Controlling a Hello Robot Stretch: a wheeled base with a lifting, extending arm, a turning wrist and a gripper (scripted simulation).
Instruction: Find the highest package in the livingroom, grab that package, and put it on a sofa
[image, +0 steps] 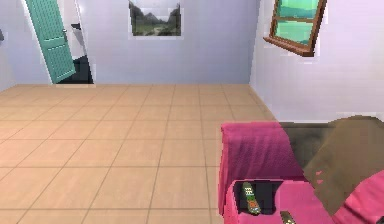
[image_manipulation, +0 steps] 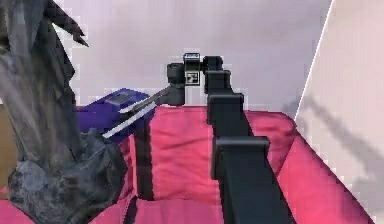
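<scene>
Tiled floor (image: 110, 140) lies open up to the far wall (image: 200, 55). Pink sofa (image: 262, 150) occupies the forward view's lower right; a remote (image: 248, 196) and a brown cushion (image: 345, 150) lie on it. In the arm side view, a dark jagged statue (image_manipulation: 45, 110) stands just beside the blue box (image_manipulation: 112, 108).

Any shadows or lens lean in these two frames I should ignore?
Forward view: the door and window lean near the picture's sides, which is a lens effect only; there is no glare on the floor. Arm side view: the grey patch on the wall right of the arm is just shadow.
</scene>
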